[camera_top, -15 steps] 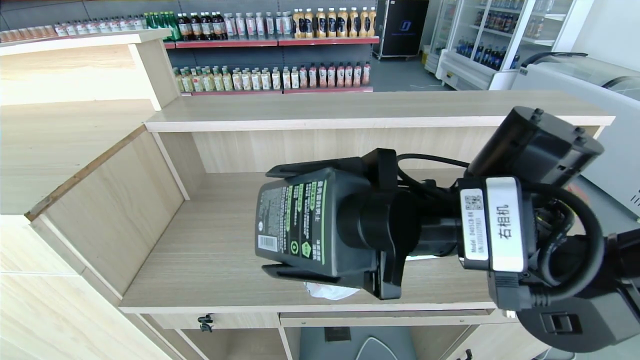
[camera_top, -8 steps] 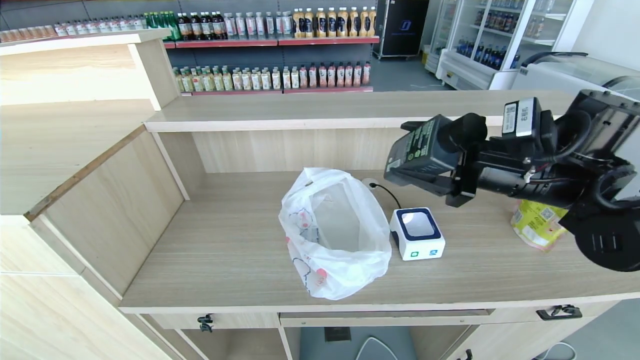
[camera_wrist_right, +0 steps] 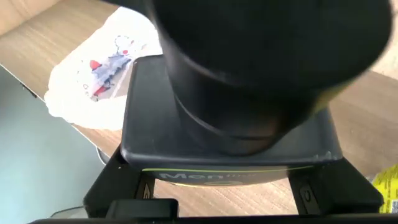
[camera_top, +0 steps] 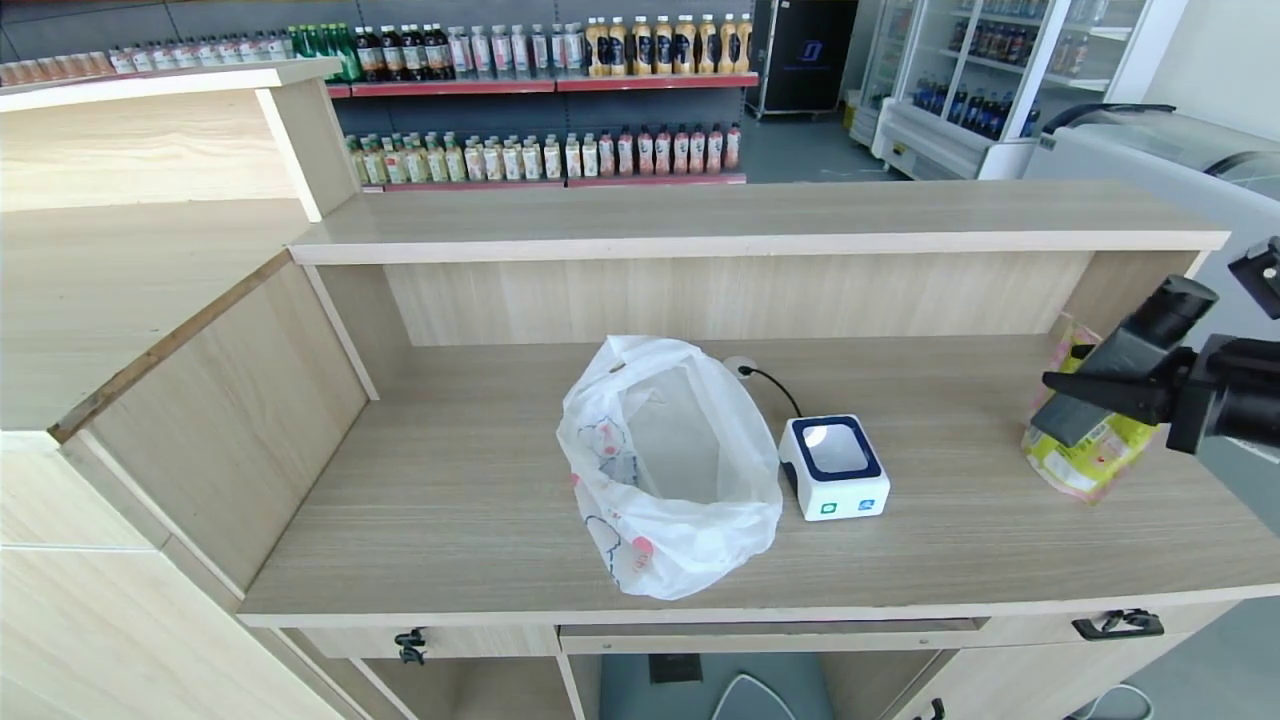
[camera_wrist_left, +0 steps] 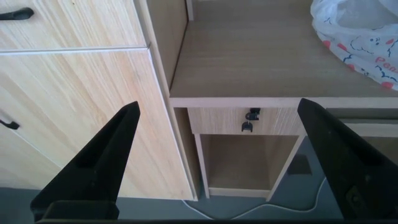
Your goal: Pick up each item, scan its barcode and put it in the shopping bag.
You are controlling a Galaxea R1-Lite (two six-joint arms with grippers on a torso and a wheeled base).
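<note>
Bottle: a dark bottle is held off the table in the right claw, well to the right of the scanner.
Bottle axis: tilted. The black cap end is higher and points up and away from the scanner, and the base end is lower and nearer it.
Right arm: it comes in from far right of the scanner with the forearm about level. The claw's fingers press on two opposite sides of the bottle, pinching it.
Left arm: held low, before the table's front edge and well to the left of the scanner. The left claw is spread wide with nothing between its fingers.
Shopping bag: the thin white shopping bag stands on the table just left of the scanner, mouth open upward.
Yellow packet: the yellow packet lies on the table far right of the scanner, partly behind the bottle's base.
Print: the bottle has a green-edged label whose lettering I cannot make out. The bag has red and blue cartoon drawings. The scanner is white with a dark blue frame round its window.
</note>
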